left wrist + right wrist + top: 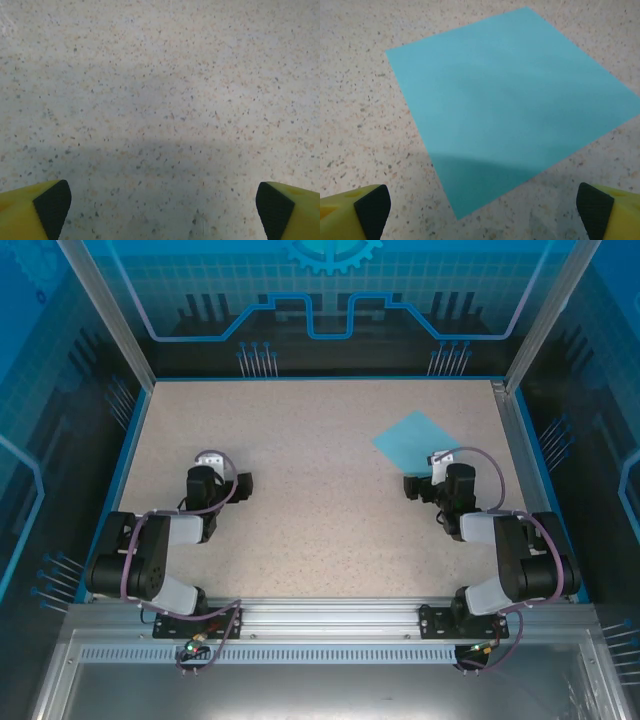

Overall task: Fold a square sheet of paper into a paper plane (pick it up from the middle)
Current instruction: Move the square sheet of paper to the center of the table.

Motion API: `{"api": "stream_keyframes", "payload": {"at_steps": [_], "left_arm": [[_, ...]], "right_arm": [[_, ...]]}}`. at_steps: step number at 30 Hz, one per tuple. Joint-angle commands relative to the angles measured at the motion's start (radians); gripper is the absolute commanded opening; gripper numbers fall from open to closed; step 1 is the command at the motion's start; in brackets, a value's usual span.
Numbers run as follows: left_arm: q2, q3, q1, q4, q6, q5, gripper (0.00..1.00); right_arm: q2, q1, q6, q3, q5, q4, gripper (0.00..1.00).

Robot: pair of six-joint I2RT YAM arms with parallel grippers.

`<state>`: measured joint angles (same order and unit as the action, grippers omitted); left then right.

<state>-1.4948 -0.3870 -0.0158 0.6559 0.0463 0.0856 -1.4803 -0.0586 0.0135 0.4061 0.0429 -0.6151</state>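
Surface: speckled beige worktop [320, 540] inside a blue-panelled enclosure [320, 310], both arms reaching in low from the near edge.
Paper: and there's the square sheet of paper [415, 441], light blue, lying flat and unfolded at about 2 o'clock from the worktop's middle. No crease is on it yet, so by the look of it the folding has not begun.
Lie of the sheet: it sits diamond-wise, corners at 12, 3, 6 and 9 o'clock from above. A square has no long axis, so the diagonal is the line to watch.
Right fingers: the right fingers [370, 210] are spread wide and hold nothing. On the wrist view the sheet's near corner pokes in between the two tips, a touch left of centre, and does not touch them.
Left fingers: the left fingers [52, 207] are just as wide apart and empty, with bare worktop under them.
Key relation: the sheet lies dead ahead of the right fingers, at 12 o'clock and just beyond the tips. From the left fingers it is well apart, off toward 2 o'clock.
Nearer arm: clearly the right.
Next call: likely a reach forward along that diagonal to the sheet's middle, then down.
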Motion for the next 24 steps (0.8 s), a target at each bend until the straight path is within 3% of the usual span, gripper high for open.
{"api": "stream_keyframes", "payload": {"at_steps": [1,24], "left_arm": [[-0.019,-0.037,0.017,0.111,-0.044,-0.051,0.99],[0.035,0.019,0.017,0.166,-0.048,-0.069,0.99]], "right_arm": [[-0.021,0.009,-0.028,0.037,-0.026,-0.117,0.99],[-0.012,0.0,-0.041,0.024,-0.025,-0.128,0.99]]}}
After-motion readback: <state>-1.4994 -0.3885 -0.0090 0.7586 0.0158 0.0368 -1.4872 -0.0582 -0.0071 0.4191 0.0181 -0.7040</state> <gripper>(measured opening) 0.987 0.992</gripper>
